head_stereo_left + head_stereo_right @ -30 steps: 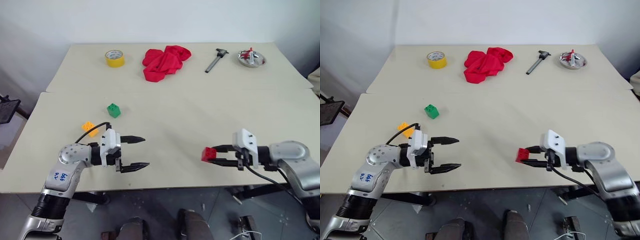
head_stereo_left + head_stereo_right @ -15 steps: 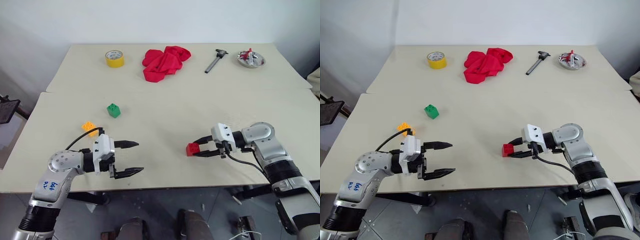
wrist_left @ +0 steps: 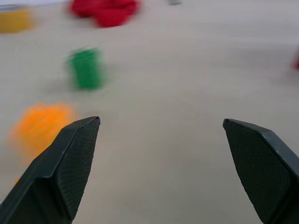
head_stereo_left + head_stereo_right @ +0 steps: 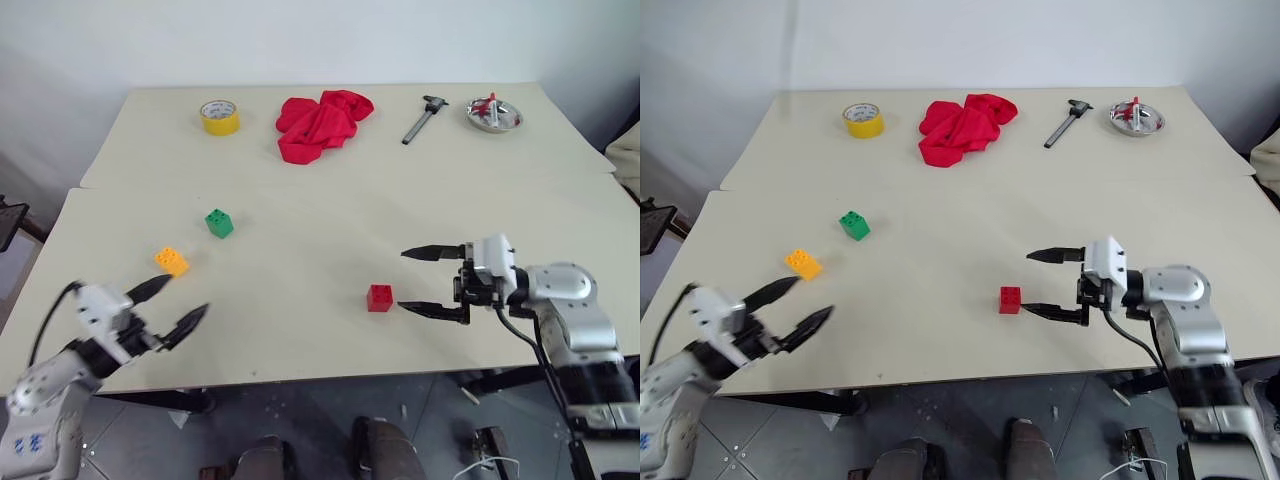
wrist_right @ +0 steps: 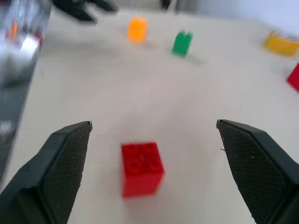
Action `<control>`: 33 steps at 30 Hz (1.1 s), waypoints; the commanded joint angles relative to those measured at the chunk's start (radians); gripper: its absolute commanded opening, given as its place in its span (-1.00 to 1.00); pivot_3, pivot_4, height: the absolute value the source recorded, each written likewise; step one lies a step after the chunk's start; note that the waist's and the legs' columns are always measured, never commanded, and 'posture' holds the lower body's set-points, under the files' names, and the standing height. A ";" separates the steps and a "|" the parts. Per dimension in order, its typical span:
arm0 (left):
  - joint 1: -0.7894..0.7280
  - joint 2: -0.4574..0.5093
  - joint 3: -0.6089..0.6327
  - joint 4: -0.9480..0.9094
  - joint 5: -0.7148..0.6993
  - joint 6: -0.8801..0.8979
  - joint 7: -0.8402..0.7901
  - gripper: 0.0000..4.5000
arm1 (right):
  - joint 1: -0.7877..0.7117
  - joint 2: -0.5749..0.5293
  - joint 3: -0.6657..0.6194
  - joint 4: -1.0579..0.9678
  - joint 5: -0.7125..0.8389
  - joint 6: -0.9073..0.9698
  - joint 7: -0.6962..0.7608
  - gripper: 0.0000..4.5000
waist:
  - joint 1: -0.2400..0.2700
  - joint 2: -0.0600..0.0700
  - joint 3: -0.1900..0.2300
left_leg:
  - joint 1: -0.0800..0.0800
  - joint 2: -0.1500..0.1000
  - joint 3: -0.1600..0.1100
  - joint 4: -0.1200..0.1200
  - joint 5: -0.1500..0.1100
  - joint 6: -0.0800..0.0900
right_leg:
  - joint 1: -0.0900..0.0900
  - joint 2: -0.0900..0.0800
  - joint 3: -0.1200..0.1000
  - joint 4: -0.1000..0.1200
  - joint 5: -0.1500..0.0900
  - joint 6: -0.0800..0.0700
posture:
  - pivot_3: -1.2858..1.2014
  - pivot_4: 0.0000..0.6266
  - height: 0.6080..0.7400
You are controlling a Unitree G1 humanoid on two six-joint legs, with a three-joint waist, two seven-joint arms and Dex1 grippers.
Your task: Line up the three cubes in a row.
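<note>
The red cube [image 4: 380,298] rests on the cream table [image 4: 300,250], near its front middle. Just right of it my right gripper [image 4: 413,279] stands open, fingers spread wide and pointing left, with nothing between them. In the right wrist view the red cube [image 5: 141,167] lies on the table between and ahead of the fingers. The green cube [image 4: 219,223] sits farther left and back, and the orange-yellow cube [image 4: 171,261] lies front-left of it. My left gripper [image 4: 180,304] hangs open at the front left corner, near the orange-yellow cube.
Along the table's back stand a yellow tape roll [image 4: 220,116], a crumpled red cloth [image 4: 320,122], a caliper-like tool [image 4: 423,117] and a small metal dish [image 4: 493,114]. A seam between two tabletops runs across the middle.
My right gripper has opened and let go of the red cube, which now sits on the table. My left gripper has swung left toward the table's front left corner, staying open.
</note>
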 commanded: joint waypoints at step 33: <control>-1.248 0.100 -0.578 1.085 0.382 0.120 -0.053 0.48 | 0.231 -0.006 -0.160 -0.289 0.073 0.049 -0.241 1.00 | 0.025 -0.006 0.002 | -0.002 -0.008 0.009 0.000 0.002 0.001 | 0.001 0.002 -0.006 -0.003 0.001 0.000 | 0.03 -0.52 1.00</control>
